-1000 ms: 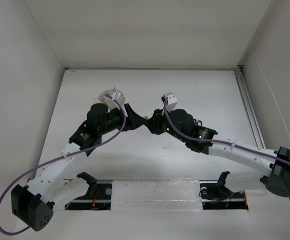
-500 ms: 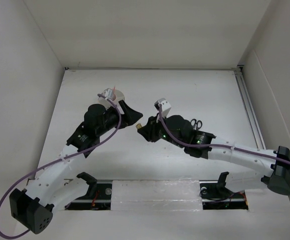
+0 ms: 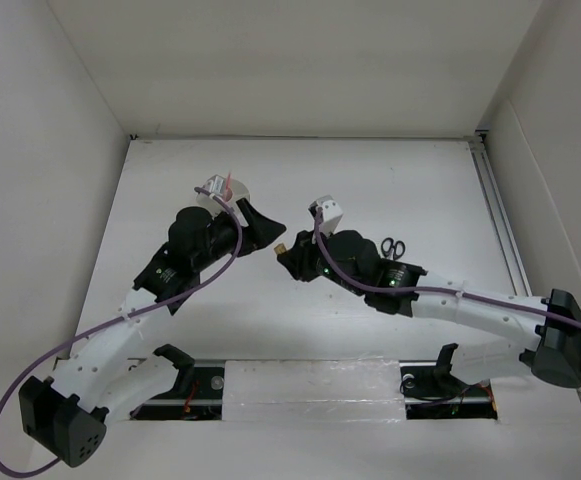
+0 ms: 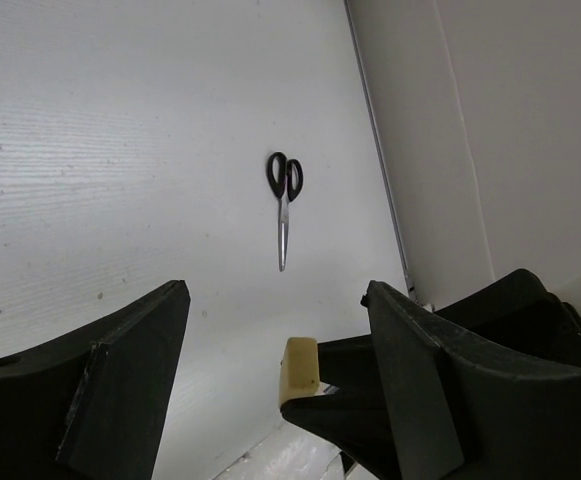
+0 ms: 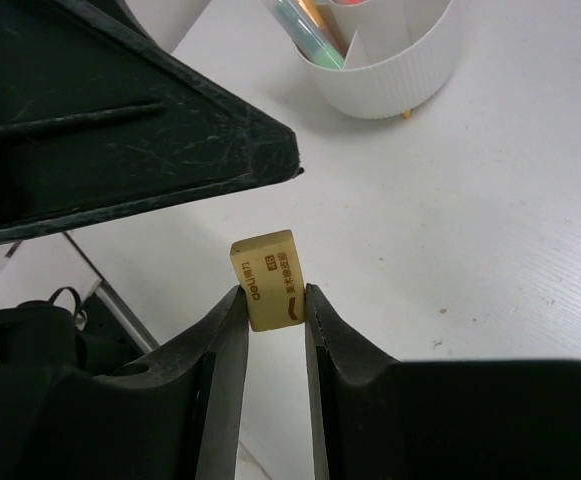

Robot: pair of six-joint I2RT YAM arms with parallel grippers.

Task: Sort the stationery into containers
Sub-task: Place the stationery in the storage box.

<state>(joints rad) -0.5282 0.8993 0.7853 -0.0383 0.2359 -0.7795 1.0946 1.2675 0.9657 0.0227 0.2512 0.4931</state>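
1. top external: left gripper [image 3: 270, 230] and right gripper [image 3: 288, 256] sit nose to nose over the middle of the table [image 3: 390, 170]. the tan eraser [image 3: 281, 243] is a small speck at the right gripper's tip, just beside the left one. the white cup [image 3: 232, 188] is mostly hidden behind the left wrist. the scissors [image 3: 393, 247] lie flat beyond the right arm, apart from both grippers.
2. left wrist: the left fingers [image 4: 120, 370] stand wide apart and grip nothing. the eraser sits in the gap between them, nearer the right-hand finger and clear of both. it is carried on the right gripper's dark tip, which pokes in from the right. the scissors are closed and lie on bare table farther off.
3. right wrist: the right fingers [image 5: 225, 350] are clamped on the eraser's lower half, one on each side face. the printed upper half sticks out past the tips. one dark left finger lies just above the eraser, with a narrow gap between them. the cup stands beyond, upper right, with highlighters [image 5: 305, 30] upright in one compartment.
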